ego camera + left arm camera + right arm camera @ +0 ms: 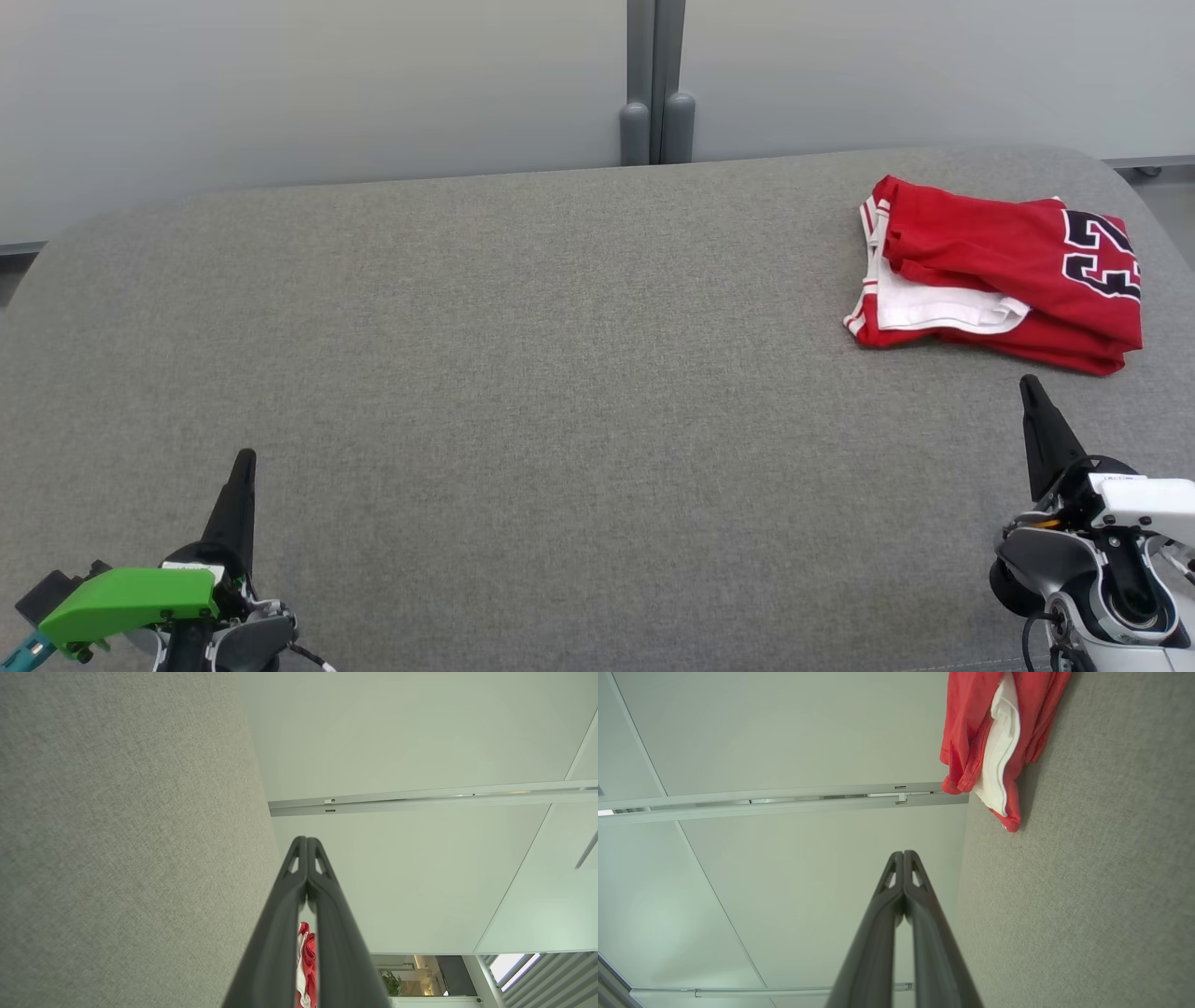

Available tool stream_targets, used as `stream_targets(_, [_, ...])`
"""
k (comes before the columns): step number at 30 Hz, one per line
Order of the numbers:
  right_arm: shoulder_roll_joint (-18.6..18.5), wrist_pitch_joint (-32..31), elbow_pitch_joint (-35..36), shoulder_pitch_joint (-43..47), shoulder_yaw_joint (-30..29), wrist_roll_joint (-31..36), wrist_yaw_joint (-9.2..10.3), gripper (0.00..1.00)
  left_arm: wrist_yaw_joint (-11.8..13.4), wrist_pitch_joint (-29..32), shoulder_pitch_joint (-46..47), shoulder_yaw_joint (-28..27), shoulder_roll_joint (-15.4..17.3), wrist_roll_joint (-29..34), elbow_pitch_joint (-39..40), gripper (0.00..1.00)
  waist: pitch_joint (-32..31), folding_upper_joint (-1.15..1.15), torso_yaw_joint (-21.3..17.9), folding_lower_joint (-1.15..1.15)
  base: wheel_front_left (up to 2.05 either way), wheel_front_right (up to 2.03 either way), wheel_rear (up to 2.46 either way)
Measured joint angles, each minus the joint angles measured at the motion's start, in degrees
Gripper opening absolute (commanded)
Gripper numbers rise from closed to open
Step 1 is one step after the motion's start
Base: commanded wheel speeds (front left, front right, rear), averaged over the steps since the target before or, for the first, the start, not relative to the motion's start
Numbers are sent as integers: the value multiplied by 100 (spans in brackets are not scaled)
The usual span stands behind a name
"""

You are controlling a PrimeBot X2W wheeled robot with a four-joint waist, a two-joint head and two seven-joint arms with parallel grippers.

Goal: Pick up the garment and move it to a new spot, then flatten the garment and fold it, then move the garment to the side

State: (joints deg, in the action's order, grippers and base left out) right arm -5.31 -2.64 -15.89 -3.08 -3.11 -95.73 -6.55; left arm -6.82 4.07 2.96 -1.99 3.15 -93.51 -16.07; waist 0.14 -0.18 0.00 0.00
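Closest in, the left gripper (245,455) sits at the desk's (560,373) near left corner and the right gripper (1028,381) at its near right edge. Both are pinched fully closed on nothing, probably parked clear. Beyond the right one, the red garment (999,266) lies folded by the far right corner, apparently already set aside.

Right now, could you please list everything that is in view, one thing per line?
garment: one, red with white trim and dark numerals, folded over, far right of the table.
table: one, grey fabric top, across the head view.
wall panels: two, pale grey, behind the table.
post: one, grey, between the panels.
left hand: one, dark fingers, shut and empty, lower left.
right hand: one, dark fingers, shut and empty, lower right, near the garment but apart from it.
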Motion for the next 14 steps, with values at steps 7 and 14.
stream_targets(7, [0,0,-5,-1,-2,1,-1,0,0,0,0,-1,0,0,0,0,0,0,0,0,0,0,0])
stream_targets(14, [1,-1,-14,-1,-4,1,-10,0,0,13,1,-3,0,0,-1,0,0,0,0,0,0,0,0])
